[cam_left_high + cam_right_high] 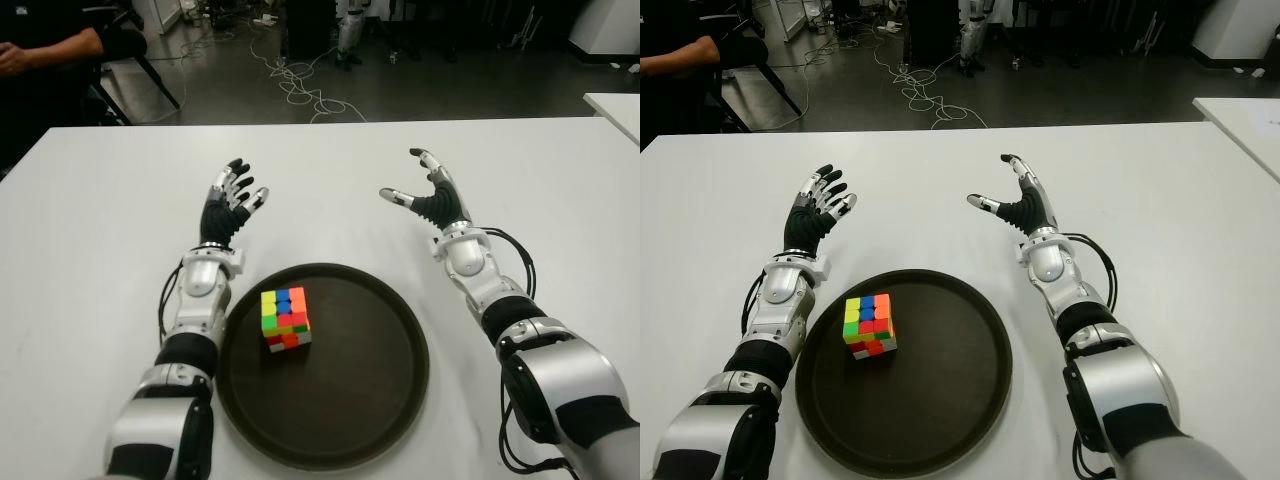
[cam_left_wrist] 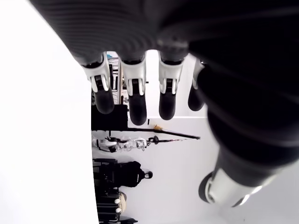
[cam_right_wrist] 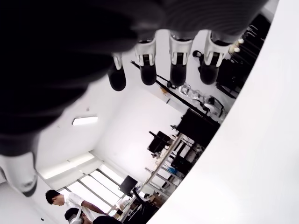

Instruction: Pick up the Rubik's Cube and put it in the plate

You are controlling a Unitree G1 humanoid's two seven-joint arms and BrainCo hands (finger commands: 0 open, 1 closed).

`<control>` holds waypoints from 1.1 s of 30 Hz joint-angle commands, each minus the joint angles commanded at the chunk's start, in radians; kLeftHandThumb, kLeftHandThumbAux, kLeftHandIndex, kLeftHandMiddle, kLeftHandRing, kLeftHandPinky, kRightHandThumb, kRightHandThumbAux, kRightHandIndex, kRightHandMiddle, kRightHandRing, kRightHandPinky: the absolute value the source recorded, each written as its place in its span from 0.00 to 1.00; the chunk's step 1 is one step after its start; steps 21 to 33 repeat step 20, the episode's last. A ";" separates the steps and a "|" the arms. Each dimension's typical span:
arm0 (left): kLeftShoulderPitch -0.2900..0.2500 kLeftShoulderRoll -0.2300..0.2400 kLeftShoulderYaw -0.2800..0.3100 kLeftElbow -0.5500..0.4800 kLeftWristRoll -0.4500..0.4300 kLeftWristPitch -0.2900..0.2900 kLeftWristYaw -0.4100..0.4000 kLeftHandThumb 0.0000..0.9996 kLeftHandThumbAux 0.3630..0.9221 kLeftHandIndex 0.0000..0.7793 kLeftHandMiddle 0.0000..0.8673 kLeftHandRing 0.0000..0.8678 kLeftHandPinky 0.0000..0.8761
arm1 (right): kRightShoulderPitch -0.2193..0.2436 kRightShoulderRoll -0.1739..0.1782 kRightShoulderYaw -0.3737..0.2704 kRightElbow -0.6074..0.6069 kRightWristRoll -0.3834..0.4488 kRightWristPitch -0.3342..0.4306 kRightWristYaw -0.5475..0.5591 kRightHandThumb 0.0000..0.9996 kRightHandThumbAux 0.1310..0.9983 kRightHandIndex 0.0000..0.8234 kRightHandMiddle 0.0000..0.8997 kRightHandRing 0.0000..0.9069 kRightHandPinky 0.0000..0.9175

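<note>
The Rubik's Cube [image 1: 286,318] sits in the left part of the plate [image 1: 390,400], near the counter's [image 1: 100,200] front edge. Both the left hand [image 1: 232,200] and right hand [image 1: 428,195] hover beyond it, fingers [image 1: 236,176] spread apart, holding nothing

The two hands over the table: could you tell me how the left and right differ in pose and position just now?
The left hand shows beyond the plate's left rim, fingers spread apart and pointing away from the robot; the right hand shows beyond its right rim, thumb splayed toward the left hand. The left hand is nearer the Rubik's Cube, which lies in the plate's left part. Both are open and hold nothing.
</note>
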 joint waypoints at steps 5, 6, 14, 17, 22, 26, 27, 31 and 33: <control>-0.006 0.001 0.002 0.011 -0.003 -0.005 0.001 0.00 0.71 0.13 0.16 0.12 0.10 | -0.001 0.002 0.000 0.003 -0.002 -0.004 -0.005 0.04 0.46 0.00 0.05 0.07 0.11; -0.006 0.001 0.003 0.012 -0.004 -0.006 0.001 0.01 0.71 0.13 0.16 0.12 0.10 | -0.001 0.003 0.000 0.003 -0.003 -0.004 -0.006 0.04 0.46 0.00 0.05 0.07 0.11; -0.009 0.004 0.007 0.017 -0.007 0.001 0.002 0.01 0.72 0.13 0.16 0.12 0.10 | -0.002 0.006 0.008 0.005 -0.011 -0.005 -0.024 0.04 0.47 0.00 0.06 0.09 0.13; -0.008 0.005 0.008 0.017 -0.009 0.000 0.000 0.01 0.72 0.13 0.16 0.12 0.11 | -0.002 0.007 0.010 0.005 -0.012 -0.006 -0.030 0.04 0.48 0.01 0.07 0.10 0.15; -0.008 0.003 0.012 0.018 -0.014 -0.004 -0.005 0.01 0.74 0.13 0.16 0.12 0.11 | -0.001 0.008 0.010 0.006 -0.012 -0.006 -0.036 0.04 0.48 0.03 0.08 0.12 0.17; -0.008 0.003 0.012 0.018 -0.014 -0.004 -0.005 0.01 0.74 0.13 0.16 0.12 0.11 | -0.001 0.008 0.010 0.006 -0.012 -0.006 -0.036 0.04 0.48 0.03 0.08 0.12 0.17; -0.008 0.003 0.012 0.018 -0.014 -0.004 -0.005 0.01 0.74 0.13 0.16 0.12 0.11 | -0.001 0.008 0.010 0.006 -0.012 -0.006 -0.036 0.04 0.48 0.03 0.08 0.12 0.17; -0.008 0.003 0.012 0.018 -0.014 -0.004 -0.005 0.01 0.74 0.13 0.16 0.12 0.11 | -0.001 0.008 0.010 0.006 -0.012 -0.006 -0.036 0.04 0.48 0.03 0.08 0.12 0.17; -0.008 0.003 0.012 0.018 -0.014 -0.004 -0.005 0.01 0.74 0.13 0.16 0.12 0.11 | -0.001 0.008 0.010 0.006 -0.012 -0.006 -0.036 0.04 0.48 0.03 0.08 0.12 0.17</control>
